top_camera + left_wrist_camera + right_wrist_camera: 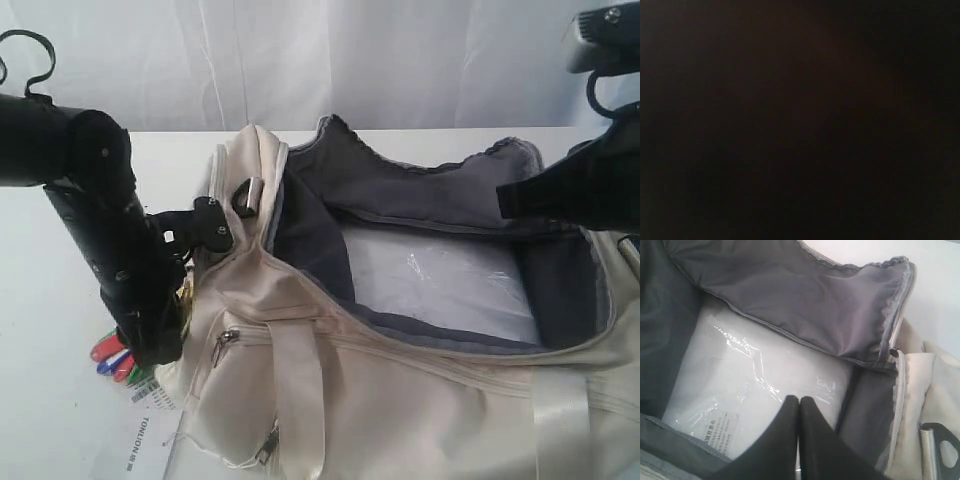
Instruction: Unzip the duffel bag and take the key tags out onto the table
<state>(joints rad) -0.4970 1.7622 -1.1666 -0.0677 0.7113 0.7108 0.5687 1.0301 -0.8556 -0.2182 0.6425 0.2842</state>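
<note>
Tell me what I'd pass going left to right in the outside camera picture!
Red, blue and green plastic key tags → metal zipper pull on the cream fabric duffel bag → cream webbing strap → clear plastic packet inside the bag.

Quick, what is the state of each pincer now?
Left pincer: cannot be told, low beside the key tags.
Right pincer: closed, holding nothing.

We see R gripper (799,400), tips pressed together, over unzipped bag (805,310); clear-wrapped white pack (740,375) inside, maybe padding.
</note>
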